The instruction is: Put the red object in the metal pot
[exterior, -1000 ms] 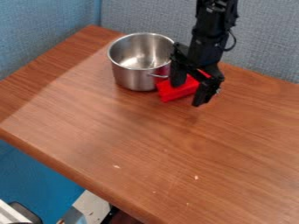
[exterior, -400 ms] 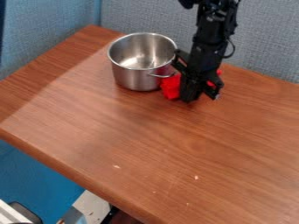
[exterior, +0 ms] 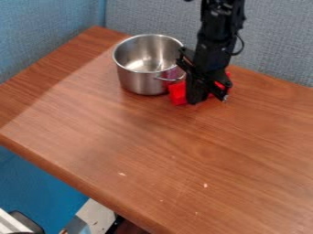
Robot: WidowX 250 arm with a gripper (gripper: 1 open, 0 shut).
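Brown wood-grain table [exterior: 134, 137], set against a blue textured wall panel [exterior: 49, 37]; contents as follows.

Item one: pincer [exterior: 202, 89], black, on a dark arm [exterior: 221, 27] that comes down from the top edge, pointing straight down. Its fingers stand close together, clamped on the red object [exterior: 180, 91], which shows between and to the left of them. Whether the block's lower end touches the table cannot be told.

Item two: red object, bright red block, held at the pincer tips, just beside the metal pot [exterior: 146, 62] on its right, outside its rim.

Item three: metal pot, round, shiny steel, straight-sided, upright on the table toward the far edge, interior bare, left of the pincer.

Item four: blue floor [exterior: 91, 218] visible below the table's near edge.
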